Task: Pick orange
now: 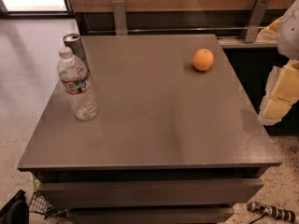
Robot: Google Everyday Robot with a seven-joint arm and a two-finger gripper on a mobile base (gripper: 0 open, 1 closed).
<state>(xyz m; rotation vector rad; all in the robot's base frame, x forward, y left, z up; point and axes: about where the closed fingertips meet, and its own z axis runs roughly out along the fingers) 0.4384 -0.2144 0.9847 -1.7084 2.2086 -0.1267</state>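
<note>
Jaws right of table, orange apart

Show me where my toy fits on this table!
The grey tabletop is bare across its middle and front, between the clear plastic water bottle at left and the small round orange at back right. Crowded: back left, where a silver metal can stands behind the bottle. The end effector hangs beyond the right edge.

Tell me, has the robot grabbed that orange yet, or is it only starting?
Nothing looks done yet: the orange sits untouched on the grey table, near its far right corner. In hand: the gripper hangs at the right edge of view, beside the table, apart from the fruit. Left: reaching over, grasping and lifting the orange.
</note>
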